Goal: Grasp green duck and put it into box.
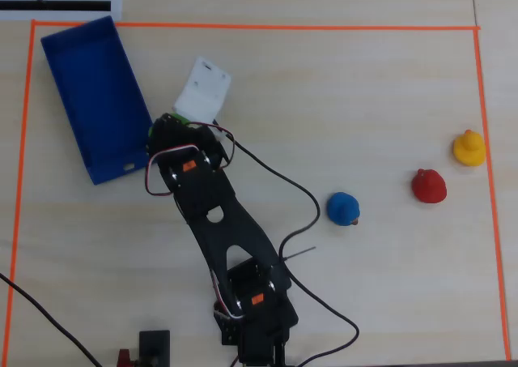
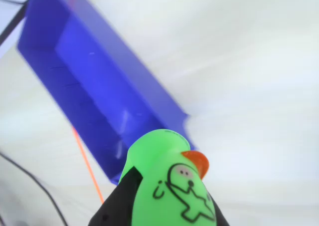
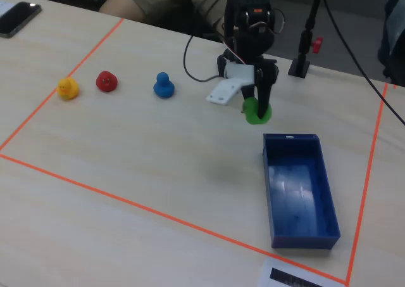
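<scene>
My gripper point(image 1: 167, 125) is shut on the green duck point(image 1: 181, 119), of which only slivers show past the arm in the overhead view. In the wrist view the lime-green duck point(image 2: 169, 186), with an orange beak and a black drawing on it, fills the bottom, and a black finger point(image 2: 119, 201) presses on its left side. In the fixed view my gripper point(image 3: 261, 100) holds the duck point(image 3: 257, 113) just beyond the slotted short end of the dark-blue box point(image 3: 297, 185). The box lies at the upper left in the overhead view point(image 1: 97, 100) and looks empty in the wrist view point(image 2: 99, 86).
A blue duck point(image 1: 343, 208), a red duck point(image 1: 428, 185) and a yellow duck point(image 1: 469, 148) stand on the right of the table. A white part point(image 1: 202, 87) sticks out beside the gripper. Orange tape point(image 1: 243, 26) frames the work area. Black cables trail from the arm's base.
</scene>
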